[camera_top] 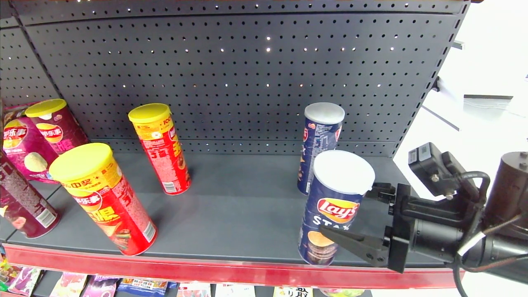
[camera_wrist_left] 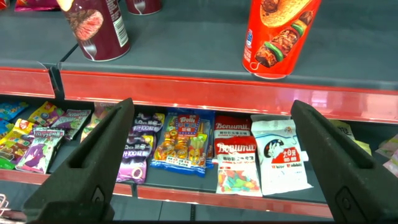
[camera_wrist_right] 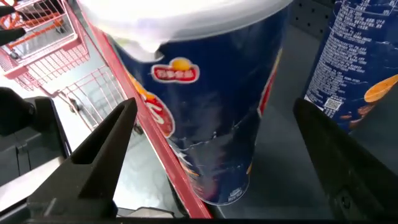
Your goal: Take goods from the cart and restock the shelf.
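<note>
Right gripper, jaws spread wide and gripping nothing, straddles an upright blue chip can at the shelf's front edge; likely light, thin-walled and slick, best squeezed gently mid-body.

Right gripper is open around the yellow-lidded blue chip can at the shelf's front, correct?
No. The head view shows a white lid; otherwise right: the right gripper is open around the blue chip can at the shelf's front.

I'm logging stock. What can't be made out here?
Head view: rear blue chip can, lower part partly hidden by front blue chip can.
Head view: dark purple can, top cut off by left edge.
Right wrist view: shopping cart, mostly cut off by the edge.
</note>
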`<state>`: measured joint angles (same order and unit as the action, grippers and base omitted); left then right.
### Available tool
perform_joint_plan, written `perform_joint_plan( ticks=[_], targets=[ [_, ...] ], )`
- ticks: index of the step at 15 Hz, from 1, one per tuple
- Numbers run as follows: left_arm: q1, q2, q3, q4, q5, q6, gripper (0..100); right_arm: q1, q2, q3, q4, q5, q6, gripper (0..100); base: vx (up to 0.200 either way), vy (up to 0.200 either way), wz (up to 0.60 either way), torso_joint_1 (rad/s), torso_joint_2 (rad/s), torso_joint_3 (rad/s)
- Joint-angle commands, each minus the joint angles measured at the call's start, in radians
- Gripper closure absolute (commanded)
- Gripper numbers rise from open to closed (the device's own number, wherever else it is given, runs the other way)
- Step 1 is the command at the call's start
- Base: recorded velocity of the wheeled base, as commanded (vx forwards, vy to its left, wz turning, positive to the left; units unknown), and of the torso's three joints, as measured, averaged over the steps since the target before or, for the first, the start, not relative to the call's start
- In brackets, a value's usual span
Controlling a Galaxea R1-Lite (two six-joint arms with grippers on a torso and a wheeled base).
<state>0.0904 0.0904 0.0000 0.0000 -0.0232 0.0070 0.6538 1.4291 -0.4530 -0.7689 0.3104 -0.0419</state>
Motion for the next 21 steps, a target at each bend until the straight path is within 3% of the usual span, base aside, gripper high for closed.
perform_joint_plan(
  ticks=[1, 4, 6, 12, 19, 21],
  targets=[
    [0.000, 0.002, 0.000, 0.000, 0.000, 0.001, 0, 0.000, -0.030, 0.014, 0.000, 0.003, -0.001, 0, 0.000, 0.000, 0.00, 0.000, 0.00, 0.000],
    [0.000, 0.002, 0.000, 0.000, 0.000, -0.001, 0, 0.003, -0.058, 0.042, 0.000, 0.006, -0.001, 0, 0.000, 0.000, 0.00, 0.000, 0.00, 0.000],
    [0.000, 0.002, 0.000, 0.000, 0.000, 0.001, 0, 0.006, -0.096, 0.074, 0.003, 0.061, -0.001, 0, 0.000, 0.000, 0.00, 0.000, 0.00, 0.000],
    [0.000, 0.002, 0.000, 0.000, 0.000, -0.001, 0, 0.000, -0.165, 0.088, 0.175, 0.061, -0.004, 0, 0.000, 0.000, 0.00, 0.000, 0.00, 0.000],
    [0.000, 0.002, 0.000, 0.000, 0.000, 0.001, 0, -0.135, -0.291, 0.088, 0.516, 0.030, -0.078, 0, 0.000, 0.000, 0.00, 0.000, 0.00, 0.000],
    [0.000, 0.002, 0.000, 0.000, 0.000, 0.001, 0, -0.181, -0.294, 0.088, 0.553, -0.086, -0.110, 0, 0.000, 0.000, 0.00, 0.000, 0.00, 0.000]
  ],
)
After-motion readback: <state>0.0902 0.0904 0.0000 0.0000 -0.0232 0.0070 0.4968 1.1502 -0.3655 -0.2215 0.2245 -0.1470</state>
